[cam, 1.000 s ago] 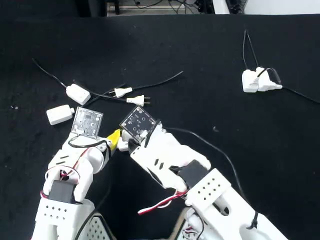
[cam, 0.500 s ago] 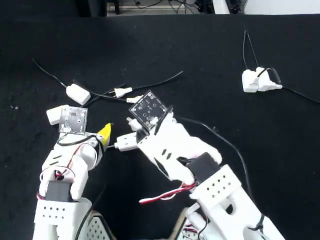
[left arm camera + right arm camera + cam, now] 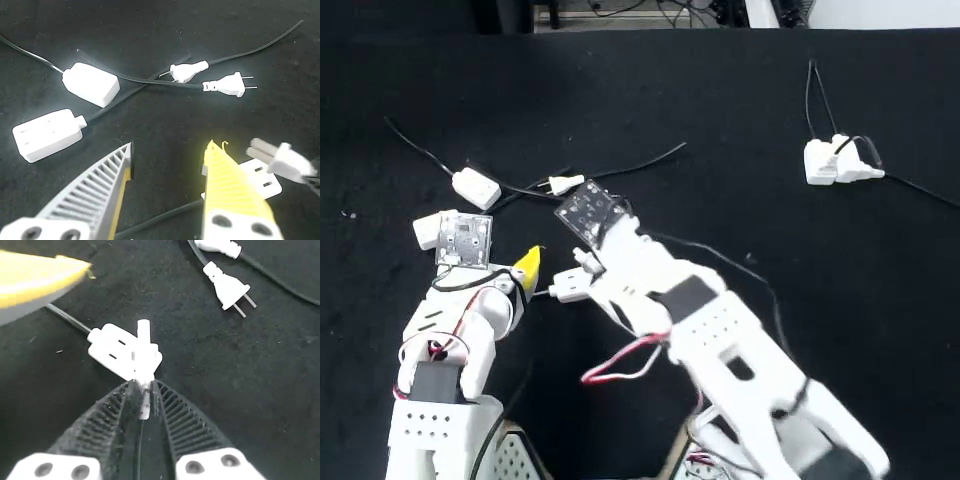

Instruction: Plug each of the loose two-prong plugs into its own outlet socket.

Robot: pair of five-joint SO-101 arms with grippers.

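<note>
Two-prong plug (image 3: 285, 159), the item in hand: pinched at its rear end by the right gripper (image 3: 144, 386), whose jaws are drawn in narrow on it. Its prongs point forward and it sits just above a white outlet block (image 3: 107, 342). That block lies near the centre of the black table (image 3: 720, 120), toward 8 o'clock. The left gripper (image 3: 169, 146) stands at 9 o'clock of the block, jaws wide apart with nothing between them.

Plugs, four:
- the held one
- a second plug (image 3: 187, 71) and a third plug (image 3: 227, 85), loose side by side at 12 o'clock of the held one
- a seated plug (image 3: 855, 165)

Outlet blocks, four:
- the one under the held plug
- an upper-left block (image 3: 92, 84) and a lower-left block (image 3: 47, 135), at 10 o'clock of the left gripper
- a far block (image 3: 820, 160) at 2 o'clock of the table, which carries the seated plug

Handling, as assessed: the plugs are light, rigid moulded plastic, smooth enough to twist in the jaws. The thin prongs would likely bend if driven in off-line. The best hold is across the flat flanks of the body, behind the prongs. The outlet blocks are light and apt to slide, so bracing is advised.
</note>
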